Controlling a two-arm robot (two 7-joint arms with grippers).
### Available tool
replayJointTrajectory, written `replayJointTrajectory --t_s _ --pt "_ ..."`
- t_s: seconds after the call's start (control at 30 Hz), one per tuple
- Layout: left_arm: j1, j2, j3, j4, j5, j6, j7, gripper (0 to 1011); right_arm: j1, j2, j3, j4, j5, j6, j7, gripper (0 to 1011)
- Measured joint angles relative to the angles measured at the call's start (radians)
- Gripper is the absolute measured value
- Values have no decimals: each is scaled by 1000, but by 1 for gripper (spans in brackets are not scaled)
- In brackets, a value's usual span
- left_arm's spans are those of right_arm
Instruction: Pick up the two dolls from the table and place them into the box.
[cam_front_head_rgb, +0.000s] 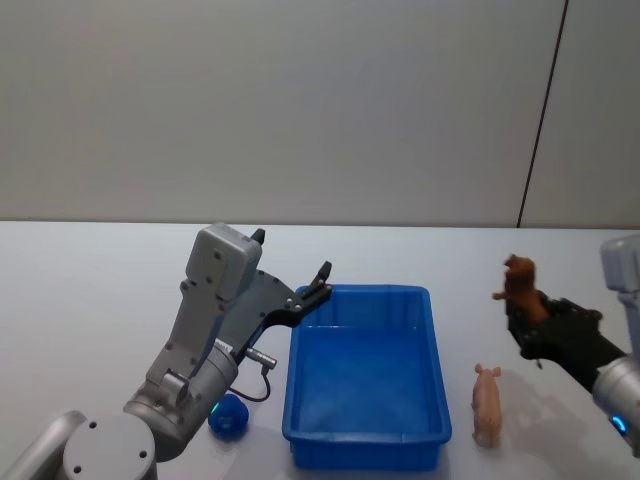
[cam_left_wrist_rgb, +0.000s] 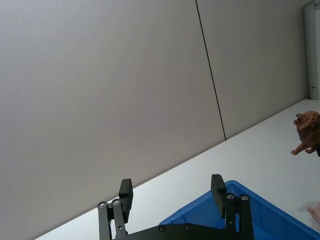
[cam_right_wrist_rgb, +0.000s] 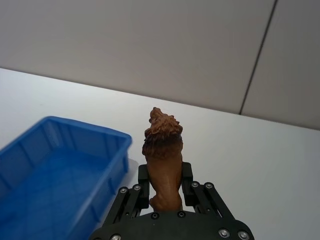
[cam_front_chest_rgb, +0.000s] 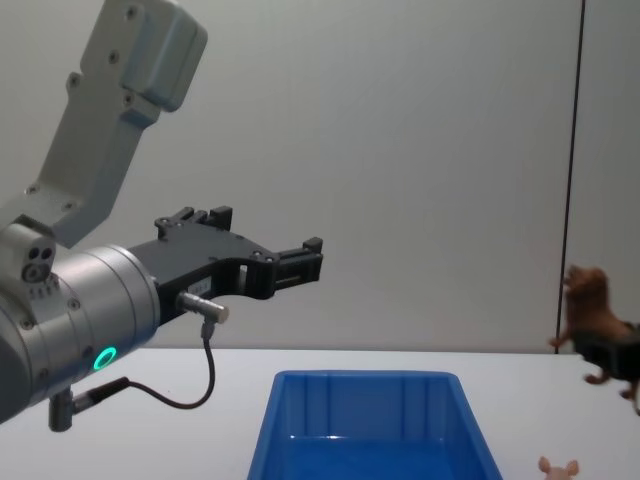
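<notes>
Right gripper (cam_right_wrist_rgb: 165, 174) around brown doll (cam_right_wrist_rgb: 162, 145), aloft

The left arm comes up from the near left side of the box (cam_front_head_rgb: 365, 291) and bends at its grey wrist. The left gripper (cam_front_head_rgb: 291, 253) is up in the air beside the box's far left corner and points across it. Its two black fingers (cam_left_wrist_rgb: 126, 192) are wide apart and hold nothing. The right arm reaches in on the right side of the box. The right gripper (cam_front_head_rgb: 527, 312) is lifted up, and its fingers squeeze the brown doll (cam_front_head_rgb: 519, 280), which stands up tall.
</notes>
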Motion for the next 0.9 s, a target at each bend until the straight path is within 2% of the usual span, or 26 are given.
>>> replayJointTrajectory --t_s 0.4,0.7,0.9 --pt "0 0 0 0 0 0 0 1000 42 -45 -49 -13 -32 25 121 357" --pt "0 0 0 0 0 0 0 1000 54 -78 -94 3 -72 57 181 362" --pt "0 0 0 0 0 0 0 1000 56 -91 -114 15 -89 68 194 520"
